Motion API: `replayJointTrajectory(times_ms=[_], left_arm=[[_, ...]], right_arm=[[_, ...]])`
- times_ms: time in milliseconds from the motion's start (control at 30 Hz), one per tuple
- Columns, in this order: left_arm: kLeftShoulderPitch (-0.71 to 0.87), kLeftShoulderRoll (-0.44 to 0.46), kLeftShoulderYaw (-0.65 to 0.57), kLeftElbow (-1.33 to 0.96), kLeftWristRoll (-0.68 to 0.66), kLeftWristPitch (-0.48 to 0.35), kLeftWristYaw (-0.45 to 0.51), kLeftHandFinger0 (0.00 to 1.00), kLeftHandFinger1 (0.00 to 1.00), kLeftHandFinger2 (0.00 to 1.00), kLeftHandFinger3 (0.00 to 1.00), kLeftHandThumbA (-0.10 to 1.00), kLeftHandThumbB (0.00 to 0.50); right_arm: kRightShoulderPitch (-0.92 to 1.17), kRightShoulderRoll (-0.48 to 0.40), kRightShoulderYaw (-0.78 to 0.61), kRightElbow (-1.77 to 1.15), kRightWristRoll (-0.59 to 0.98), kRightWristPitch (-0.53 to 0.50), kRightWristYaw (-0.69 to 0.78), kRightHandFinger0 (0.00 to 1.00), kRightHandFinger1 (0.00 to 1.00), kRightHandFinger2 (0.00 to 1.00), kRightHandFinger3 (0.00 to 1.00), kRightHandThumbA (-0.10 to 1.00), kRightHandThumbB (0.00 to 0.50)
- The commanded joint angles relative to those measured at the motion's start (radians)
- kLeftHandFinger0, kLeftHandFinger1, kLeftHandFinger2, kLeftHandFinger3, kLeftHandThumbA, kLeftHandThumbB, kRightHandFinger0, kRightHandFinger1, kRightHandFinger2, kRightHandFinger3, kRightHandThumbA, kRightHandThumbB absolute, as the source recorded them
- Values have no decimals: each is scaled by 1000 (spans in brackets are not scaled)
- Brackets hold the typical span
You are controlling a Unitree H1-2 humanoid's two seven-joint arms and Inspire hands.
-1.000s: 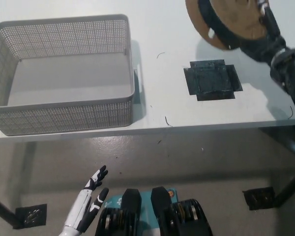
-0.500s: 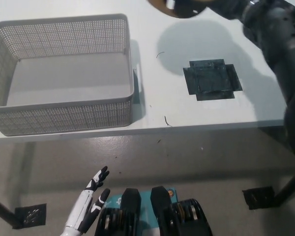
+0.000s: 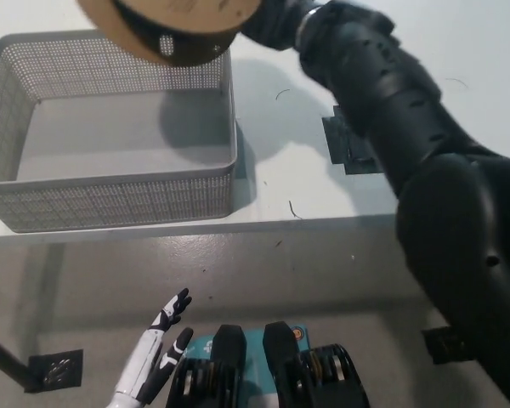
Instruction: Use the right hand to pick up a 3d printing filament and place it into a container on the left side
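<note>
The tan cardboard-sided filament spool (image 3: 166, 30) with its dark winding now hangs at the picture's 11 o'clock, above the far right corner of the grey mesh plastic basket (image 3: 110, 202); a second ago it was over at 1 o'clock, above bare tabletop, so the carry across is nearly finished and, by my judgement, only the lowering and release remain. The black right hand (image 3: 268, 21) grips the spool from its right side, though its fingers are mostly hidden behind the disc and cut by the top edge. The spool's shadow falls on the basket's empty floor. The basket's far rim lies just below the spool and could catch it on the way down. The black arm now covers much of the dark square patch (image 3: 340, 140) on the white tabletop (image 3: 272, 191) at 2 o'clock. The white left hand (image 3: 153, 361) rests at 7 o'clock, below the tabletop edge, fingers spread and empty.
</note>
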Motion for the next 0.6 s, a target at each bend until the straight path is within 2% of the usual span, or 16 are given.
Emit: replayJointTrajectory(times_ms=[0,67,133,200,233,267,300,333,367,400,433,467,500,533,567], left_arm=[[-8,16,-7,-26,13,-43,2,1000,1000,1000,1000,1000,201],[-11,15,-5,-27,12,-43,1,1000,1000,1000,1000,1000,206],[-12,16,-7,-26,9,-43,3,1000,1000,1000,1000,1000,210],[-11,18,-6,-29,14,-43,-1,1000,1000,1000,1000,1000,220],[-12,20,-7,-30,12,-43,-5,1000,1000,1000,1000,1000,215],[-12,21,-8,-31,9,-43,-8,1000,1000,1000,1000,1000,214],[-13,19,-8,-32,1,-43,-13,1000,1000,1000,1000,1000,210],[-17,20,-6,-31,3,-43,-15,1000,1000,1000,1000,1000,216],[-17,20,-6,-32,6,-43,-17,1000,1000,1000,1000,1000,217],[-17,21,-6,-34,7,-43,-20,1000,1000,1000,1000,1000,216],[-19,22,-7,-33,6,-43,-21,1000,1000,1000,1000,1000,219],[-22,23,-8,-30,5,-43,-22,1000,1000,1000,1000,1000,222],[-24,24,-9,-29,3,-43,-24,1000,1000,1000,1000,1000,223],[-26,24,-10,-27,3,-43,-25,1000,1000,1000,1000,1000,235],[-27,25,-9,-27,3,-43,-29,1000,1000,1000,1000,1000,242]], right_arm=[[-103,22,19,-14,17,-89,-77,0,89,720,1000,-100,39],[-97,38,29,-15,15,-122,-109,0,157,798,1000,-100,40],[-96,54,56,-13,-11,-133,-176,0,260,896,1000,-100,90],[-87,68,107,-15,-51,-160,-214,2,327,938,1000,-100,97],[-80,74,142,-16,-78,-179,-216,15,388,908,848,-100,135],[-76,77,179,-16,-104,-191,-220,6,403,908,707,-100,126],[-76,80,179,-16,-92,-189,-224,26,413,866,940,-100,144],[-77,82,175,-15,-72,-186,-224,310,704,1000,887,-100,276],[-77,84,175,-14,-63,-183,-217,540,956,1000,921,-51,255],[-77,82,190,-13,-66,-170,-170,776,1000,1000,1000,69,293],[-77,79,219,-13,-87,-162,-109,1000,1000,1000,1000,285,306],[-78,76,240,-13,-98,-160,-69,1000,1000,1000,1000,389,307],[-79,73,257,-13,-104,-159,-38,1000,1000,1000,1000,418,305],[-80,72,280,-13,-113,-160,-6,1000,1000,1000,1000,557,330],[-81,72,283,-13,-106,-165,4,1000,1000,1000,1000,604,358]])
